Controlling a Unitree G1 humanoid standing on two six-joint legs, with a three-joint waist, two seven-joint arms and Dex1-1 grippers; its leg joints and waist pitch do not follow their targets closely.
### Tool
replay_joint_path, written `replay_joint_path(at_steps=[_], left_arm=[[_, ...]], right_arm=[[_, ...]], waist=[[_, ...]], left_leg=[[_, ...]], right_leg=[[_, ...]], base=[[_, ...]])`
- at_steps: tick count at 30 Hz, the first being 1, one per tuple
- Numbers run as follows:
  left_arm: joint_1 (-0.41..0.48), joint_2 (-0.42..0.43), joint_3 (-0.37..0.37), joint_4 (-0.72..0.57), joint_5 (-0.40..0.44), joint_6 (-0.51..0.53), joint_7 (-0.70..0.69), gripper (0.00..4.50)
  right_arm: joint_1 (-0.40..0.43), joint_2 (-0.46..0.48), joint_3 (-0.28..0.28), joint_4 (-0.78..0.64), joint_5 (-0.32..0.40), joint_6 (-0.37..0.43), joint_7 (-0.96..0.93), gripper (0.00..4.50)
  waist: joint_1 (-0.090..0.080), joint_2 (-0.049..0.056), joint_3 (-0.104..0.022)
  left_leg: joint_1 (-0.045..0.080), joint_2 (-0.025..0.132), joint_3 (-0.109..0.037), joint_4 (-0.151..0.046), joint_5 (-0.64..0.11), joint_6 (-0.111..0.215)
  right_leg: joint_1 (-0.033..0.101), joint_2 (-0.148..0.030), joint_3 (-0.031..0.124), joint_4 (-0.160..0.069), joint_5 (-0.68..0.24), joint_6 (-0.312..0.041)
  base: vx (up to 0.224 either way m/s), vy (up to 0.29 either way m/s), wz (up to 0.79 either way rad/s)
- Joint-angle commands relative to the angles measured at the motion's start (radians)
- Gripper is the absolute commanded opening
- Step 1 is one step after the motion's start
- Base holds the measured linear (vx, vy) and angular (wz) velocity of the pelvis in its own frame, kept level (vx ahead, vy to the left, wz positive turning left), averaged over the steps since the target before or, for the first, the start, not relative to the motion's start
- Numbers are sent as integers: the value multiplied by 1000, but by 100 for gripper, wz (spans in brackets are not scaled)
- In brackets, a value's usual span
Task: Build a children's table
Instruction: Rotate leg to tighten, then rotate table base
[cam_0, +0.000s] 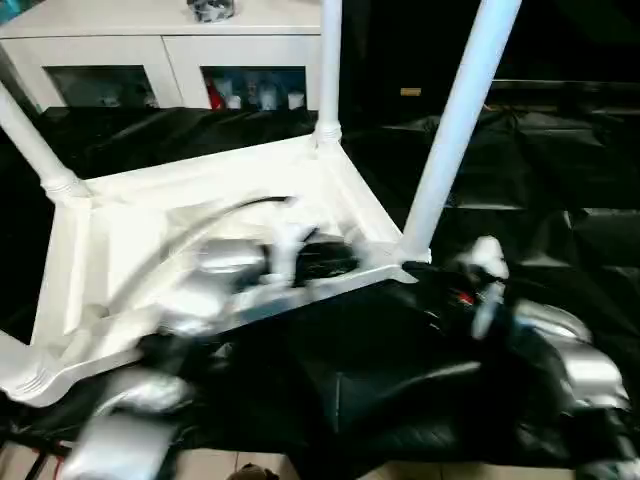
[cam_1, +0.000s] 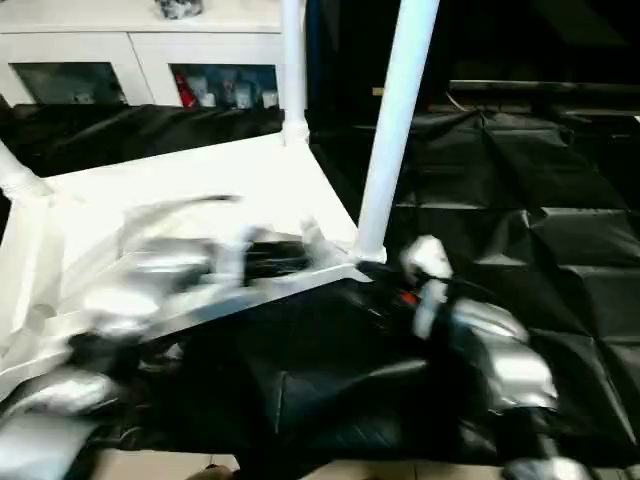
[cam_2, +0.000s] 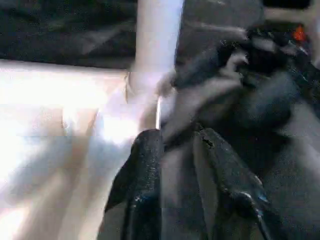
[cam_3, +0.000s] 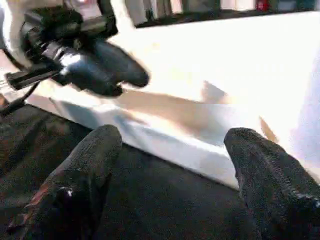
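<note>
The children's table lies upside down on a black sheet, its white ribbed underside (cam_0: 130, 240) facing up. Four white legs stand in corner sockets: one at the left (cam_0: 30, 140), one at the back (cam_0: 329, 70), one at the near left and one at the near right corner (cam_0: 455, 130). My left gripper (cam_0: 340, 262) reaches across the top's near rim toward that right corner. In the left wrist view its fingers (cam_2: 145, 165) stand a little apart beside the leg's base (cam_2: 150, 75), with nothing between them. My right gripper (cam_3: 172, 135) is wide open and faces the rim (cam_3: 200, 145) from just right of the corner.
A white glass-door cabinet (cam_0: 160, 60) stands behind the table at the back left. The crumpled black sheet (cam_0: 540, 170) covers the ground to the right and front. A strip of pale floor (cam_0: 300, 468) shows at the near edge.
</note>
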Motion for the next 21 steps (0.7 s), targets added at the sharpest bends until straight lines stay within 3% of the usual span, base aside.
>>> replay_joint_path(at_steps=[1, 2, 4, 6, 9, 12, 13, 15, 16, 21], left_arm=[[49, 68, 0, -129, -42, 96, -60, 160], [83, 109, 8, -182, -59, 133, -77, 160], [114, 145, 17, -227, -74, 165, -90, 179], [199, 226, 47, -340, -104, 255, -97, 185], [253, 262, 64, -401, -99, 309, -73, 216], [297, 284, 74, -435, -85, 348, -34, 225], [316, 293, 75, -447, -83, 358, -22, 257], [346, 299, 82, -459, -73, 358, 10, 264], [357, 300, 84, -460, -68, 355, 25, 267], [398, 309, 91, -481, -45, 352, 89, 309]], right_arm=[[-29, 32, 15, 34, -25, -11, -46, 375], [-51, 55, 13, 69, -42, -28, -89, 375], [-72, 77, 6, 103, -54, -40, -132, 375], [-133, 145, -21, 189, -66, -57, -262, 375], [-165, 185, -32, 238, -85, -75, -360, 375], [-191, 217, -38, 287, -98, -93, -424, 375], [-202, 231, -44, 309, -103, -110, -452, 375], [-224, 255, -60, 349, -105, -137, -501, 375], [-235, 264, -67, 367, -108, -154, -526, 375], [-278, 283, -102, 449, -111, -218, -624, 375]], waist=[[1, -17, -63], [-1, -12, -62], [-1, -13, -60], [-5, -18, -55], [-7, -12, -54], [-6, -5, -54], [-8, -4, -55], [-12, -3, -56], [-11, 3, -57], [-12, 2, -61]], left_leg=[[24, 32, -12, -63, -142, 77], [23, 31, -13, -65, -149, 71], [32, 30, -12, -68, -170, 33], [29, 26, -11, -74, -184, 18], [36, 26, -12, -76, -209, -9], [36, 22, -11, -75, -203, -18], [33, 20, -11, -76, -199, -21], [31, 19, -12, -75, -202, -23], [37, 19, -11, -73, -207, -28], [35, 17, -13, -70, -200, -29]], right_leg=[[45, -48, 34, -54, -122, -259], [43, -47, 34, -56, -138, -253], [38, -48, 38, -57, -168, -243], [38, -43, 39, -60, -177, -235], [35, -45, 43, -59, -188, -224], [36, -41, 44, -58, -164, -214], [39, -39, 43, -56, -149, -211], [40, -38, 42, -55, -133, -211], [37, -37, 43, -55, -123, -213], [42, -36, 41, -48, -84, -219]], base=[[0, 0, 0], [0, 0, 0], [0, 0, 0], [0, 0, 0], [0, 0, 0], [0, 0, 0], [0, 0, 0], [0, 0, 0], [0, 0, 0], [0, 0, 0]])
